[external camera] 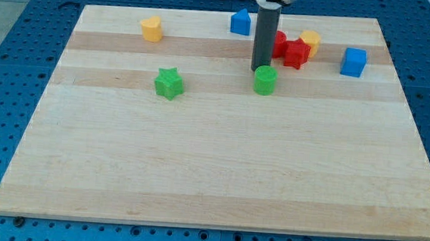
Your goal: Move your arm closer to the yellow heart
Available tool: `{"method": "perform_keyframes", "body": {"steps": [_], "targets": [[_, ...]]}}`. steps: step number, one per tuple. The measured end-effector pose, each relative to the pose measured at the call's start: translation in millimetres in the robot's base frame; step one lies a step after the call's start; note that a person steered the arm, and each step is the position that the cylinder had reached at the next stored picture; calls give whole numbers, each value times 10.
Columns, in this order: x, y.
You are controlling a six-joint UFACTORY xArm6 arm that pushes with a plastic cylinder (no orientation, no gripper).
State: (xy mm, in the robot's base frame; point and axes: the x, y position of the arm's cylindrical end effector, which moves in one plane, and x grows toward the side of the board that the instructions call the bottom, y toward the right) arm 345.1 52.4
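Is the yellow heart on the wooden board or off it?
On it: the yellow heart sits inside the board near its top-left edge, far left of my tip.

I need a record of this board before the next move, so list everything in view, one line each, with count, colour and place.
Yellow heart: one, yellow, upper left of the board.
Green star: one, green, left of centre, below the heart.
Green cylinder: one, green, just below my tip.
Blue block: one, blue, top edge, left of the rod; shape unclear.
Blue cube: one, blue, upper right.
Red blocks: two it seems, red, right of the rod, one partly hidden behind it.
Yellow block: one, yellow, behind the red ones.
Wooden board: one, pale wood, on a blue perforated table.
My tip: one, dark rod, at the green cylinder's top edge, far right of the heart.
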Motion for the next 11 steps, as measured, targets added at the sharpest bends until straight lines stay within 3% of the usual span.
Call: {"method": "perform_keyframes", "body": {"steps": [7, 11], "targets": [[0, -967], [15, -1056]]}}
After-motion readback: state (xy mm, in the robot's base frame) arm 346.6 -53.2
